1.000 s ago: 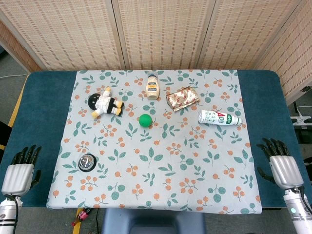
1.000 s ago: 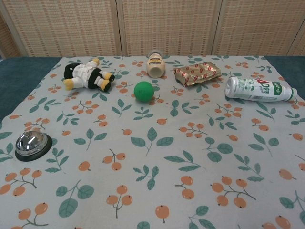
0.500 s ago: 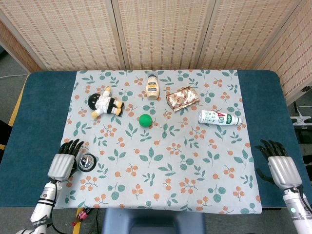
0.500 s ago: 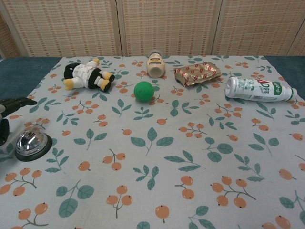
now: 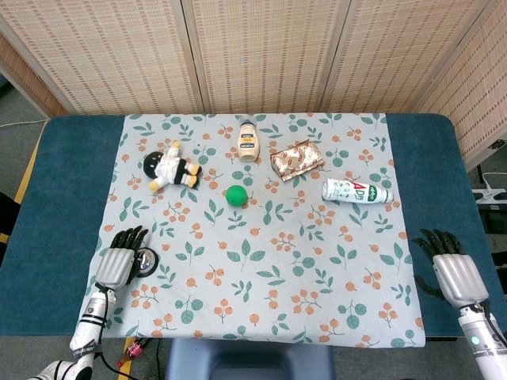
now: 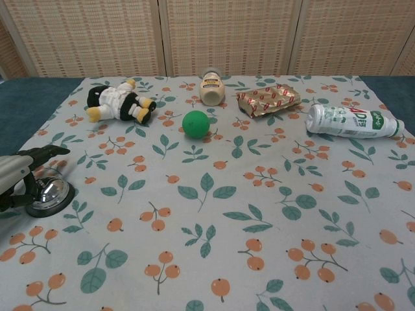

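My left hand (image 5: 120, 260) (image 6: 19, 170) hovers over the left side of a chrome desk bell (image 5: 145, 262) (image 6: 48, 193) near the cloth's front left, fingers spread, holding nothing. Whether it touches the bell I cannot tell. My right hand (image 5: 453, 267) is open over the blue table at the front right, off the cloth; the chest view does not show it. Further back lie a plush doll (image 5: 170, 168) (image 6: 117, 102), a green ball (image 5: 235, 195) (image 6: 195, 123), a mayonnaise bottle (image 5: 249, 140) (image 6: 211, 87), a snack packet (image 5: 296, 159) (image 6: 268, 99) and a white drink bottle (image 5: 356, 191) (image 6: 352, 121) on its side.
A floral cloth (image 5: 261, 261) covers most of the blue table (image 5: 55, 198). Woven screens (image 5: 261, 47) stand behind the table. Something small and red (image 5: 135, 348) lies on the floor below the front left edge.
My left hand has swung in from the table's left edge onto the cloth, reaching the bell. The right hand has stayed almost where it was.
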`<state>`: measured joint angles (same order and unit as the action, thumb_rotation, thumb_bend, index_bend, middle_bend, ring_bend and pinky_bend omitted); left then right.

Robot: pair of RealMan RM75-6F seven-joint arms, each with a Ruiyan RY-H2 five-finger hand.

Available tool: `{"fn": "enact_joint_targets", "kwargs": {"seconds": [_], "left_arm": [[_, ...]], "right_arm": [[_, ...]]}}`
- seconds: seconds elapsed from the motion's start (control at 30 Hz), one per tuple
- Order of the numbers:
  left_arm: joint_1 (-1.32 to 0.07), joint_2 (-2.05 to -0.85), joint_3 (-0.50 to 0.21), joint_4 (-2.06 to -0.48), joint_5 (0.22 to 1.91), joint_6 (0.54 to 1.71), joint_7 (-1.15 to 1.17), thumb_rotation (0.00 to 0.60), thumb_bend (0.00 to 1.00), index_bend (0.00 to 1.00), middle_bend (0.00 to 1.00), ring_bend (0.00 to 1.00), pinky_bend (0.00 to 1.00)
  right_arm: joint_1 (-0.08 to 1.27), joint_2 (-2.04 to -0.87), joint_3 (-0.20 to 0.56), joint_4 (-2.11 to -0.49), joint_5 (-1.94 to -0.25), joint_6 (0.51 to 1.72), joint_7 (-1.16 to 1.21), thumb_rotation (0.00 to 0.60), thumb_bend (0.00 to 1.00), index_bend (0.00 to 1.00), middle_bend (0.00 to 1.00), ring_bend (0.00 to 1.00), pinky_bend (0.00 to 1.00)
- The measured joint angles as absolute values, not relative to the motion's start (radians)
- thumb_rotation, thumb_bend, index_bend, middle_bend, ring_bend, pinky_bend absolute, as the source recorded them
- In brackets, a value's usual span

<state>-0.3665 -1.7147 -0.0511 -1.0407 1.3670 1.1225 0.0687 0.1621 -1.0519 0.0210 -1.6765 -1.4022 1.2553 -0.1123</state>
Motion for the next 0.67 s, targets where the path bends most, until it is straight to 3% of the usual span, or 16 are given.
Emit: {"fn": "enact_joint_targets", "kwargs": {"seconds": [0.33, 0.47, 0.57, 0.67], "left_arm": [[-0.344, -1.633, -0.060, -1.159, 1.409, 1.252, 0.149, 0.600, 1.00, 0.00, 0.00, 0.00, 0.07], [-0.314, -1.509, -0.044, -1.294, 1.441, 1.320, 0.229, 0.600, 1.00, 0.00, 0.01, 0.00, 0.08], [-0.275, -1.406, -0.021, -1.370, 1.462, 1.377, 0.278, 0.600, 0.99, 0.01, 0.08, 0.01, 0.10], [-0.218, -1.326, 0.001, -1.416, 1.465, 1.434, 0.307, 0.600, 0.99, 0.11, 0.15, 0.05, 0.11]], "right_arm": [[0.162, -1.050, 0.025, -1.679, -1.399, 1.260, -0.103, 0.600, 0.27, 0.19, 0.06, 0.00, 0.05], [0.161, -1.052, 0.028, -1.677, -1.400, 1.270, -0.101, 0.600, 0.27, 0.19, 0.06, 0.00, 0.05], [0.159, -1.056, 0.028, -1.675, -1.401, 1.273, -0.106, 0.600, 0.27, 0.19, 0.06, 0.00, 0.05], [0.160, -1.058, 0.026, -1.675, -1.401, 1.271, -0.111, 0.600, 0.27, 0.19, 0.06, 0.00, 0.05]]}}
